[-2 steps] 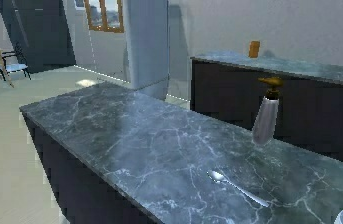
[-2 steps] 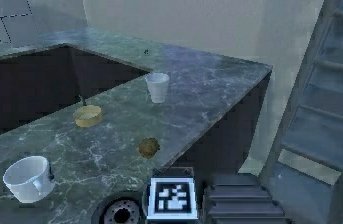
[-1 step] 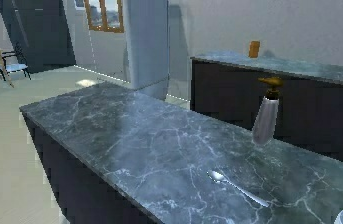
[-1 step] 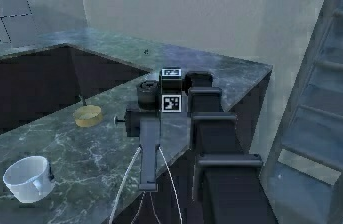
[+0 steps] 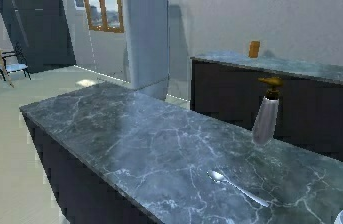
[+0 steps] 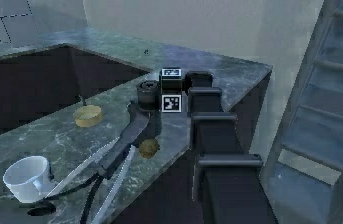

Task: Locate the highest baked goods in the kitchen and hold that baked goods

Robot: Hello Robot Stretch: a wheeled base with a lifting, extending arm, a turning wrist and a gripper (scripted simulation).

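Baked goods (image 6: 88, 115), prob. the round tan piece, lie flat on the marble counter (image 6: 224, 72), near the hand (image 6: 131, 132) and toward the arm side view's left. Arm (image 6: 214, 150) reaches out across the counter, presumably to bring the hand w/in reach. A smaller brown lump (image 6: 149, 148) sits just beside the arm, so target isn't certain. The hand is open and holds nothing. White cup (image 6: 24, 178) stands nearby; pump bottle (image 5: 268, 115) stands on the counter in fwd view.
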